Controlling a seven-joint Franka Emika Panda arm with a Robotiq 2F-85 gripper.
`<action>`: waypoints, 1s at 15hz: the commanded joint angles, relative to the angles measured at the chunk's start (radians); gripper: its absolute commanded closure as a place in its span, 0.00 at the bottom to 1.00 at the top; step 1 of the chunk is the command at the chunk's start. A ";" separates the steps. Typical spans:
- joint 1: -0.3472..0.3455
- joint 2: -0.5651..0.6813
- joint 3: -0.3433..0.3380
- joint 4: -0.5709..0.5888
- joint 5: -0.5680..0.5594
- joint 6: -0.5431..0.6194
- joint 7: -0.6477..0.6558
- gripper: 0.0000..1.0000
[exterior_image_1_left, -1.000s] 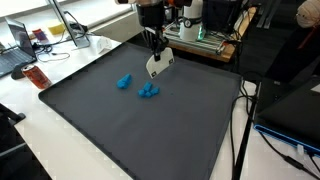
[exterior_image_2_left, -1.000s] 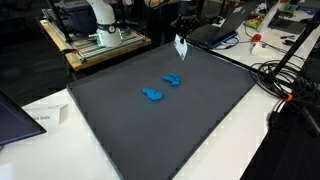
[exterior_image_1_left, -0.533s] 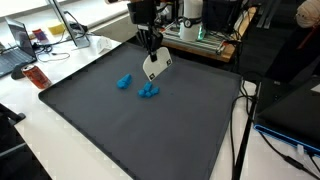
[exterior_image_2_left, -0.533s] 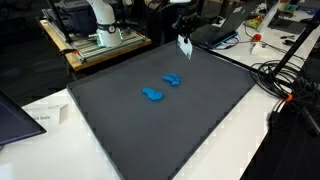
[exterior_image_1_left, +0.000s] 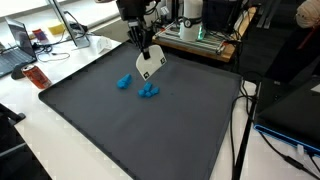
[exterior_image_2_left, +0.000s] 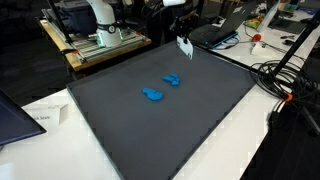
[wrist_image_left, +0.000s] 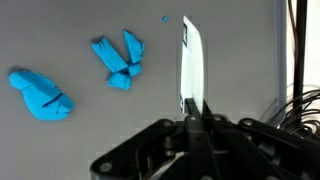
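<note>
White, black, blue, grey.
The card (exterior_image_1_left: 150, 65) is white, the gripper (exterior_image_1_left: 141, 47) black, the pieces (exterior_image_1_left: 148, 91) bright blue, the mat (exterior_image_1_left: 130, 135) dark grey.

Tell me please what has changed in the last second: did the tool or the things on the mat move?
The tool, shut on the white flat piece, has carried it a little toward the left edge of an exterior view, above the mat. Nothing was taken hold of or let go. The two blue pieces lie where they were on the dark mat.

Both exteriors high, sharing mat (exterior_image_1_left: 130, 135); wrist close, downward.
</note>
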 joint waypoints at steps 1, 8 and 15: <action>-0.024 -0.036 0.001 -0.032 0.095 -0.006 -0.117 0.99; -0.054 -0.014 -0.005 -0.031 0.216 -0.012 -0.247 0.99; -0.099 0.041 -0.021 -0.035 0.353 -0.027 -0.425 0.99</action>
